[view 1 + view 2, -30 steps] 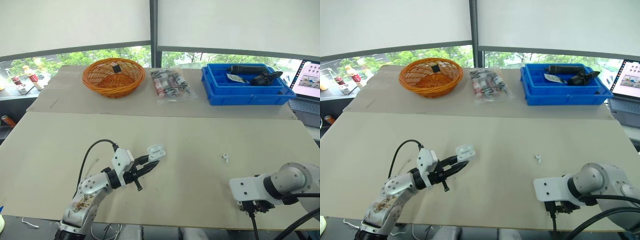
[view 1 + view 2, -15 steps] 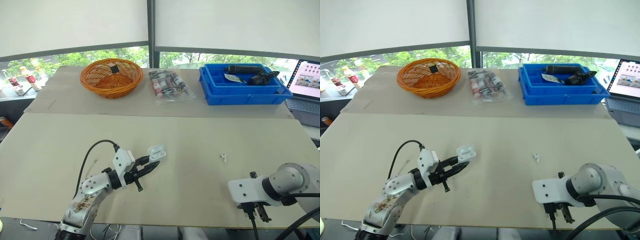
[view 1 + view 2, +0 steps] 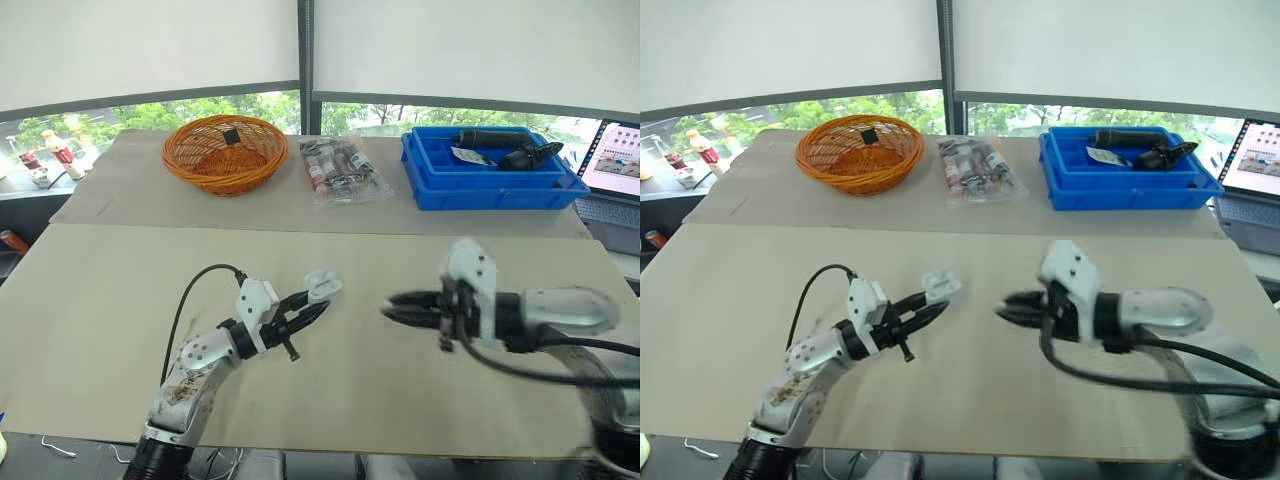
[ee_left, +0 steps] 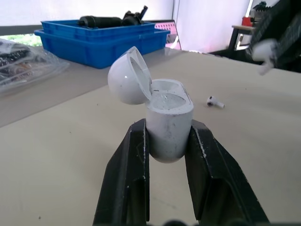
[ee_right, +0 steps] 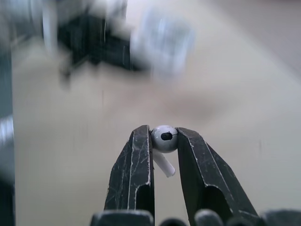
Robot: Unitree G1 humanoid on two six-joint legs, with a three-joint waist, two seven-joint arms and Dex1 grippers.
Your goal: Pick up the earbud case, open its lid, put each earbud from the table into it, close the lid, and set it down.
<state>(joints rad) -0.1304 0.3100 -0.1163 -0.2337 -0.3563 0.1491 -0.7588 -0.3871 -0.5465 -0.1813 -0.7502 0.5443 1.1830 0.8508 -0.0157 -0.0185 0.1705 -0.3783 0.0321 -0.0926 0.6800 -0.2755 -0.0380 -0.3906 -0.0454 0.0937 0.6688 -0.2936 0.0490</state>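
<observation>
White earbud case (image 4: 167,127) and earbud (image 5: 164,139), blue tray (image 3: 490,196).

basket (image 3: 225,152), packet (image 3: 342,170), bin (image 3: 490,185) left to right along the table's (image 3: 100,300) back; earbud (image 4: 215,101) nearer the front

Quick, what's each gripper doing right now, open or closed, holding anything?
Left gripper: closed on the earbud case, its lid open.
Right gripper: closed on an earbud.
</observation>
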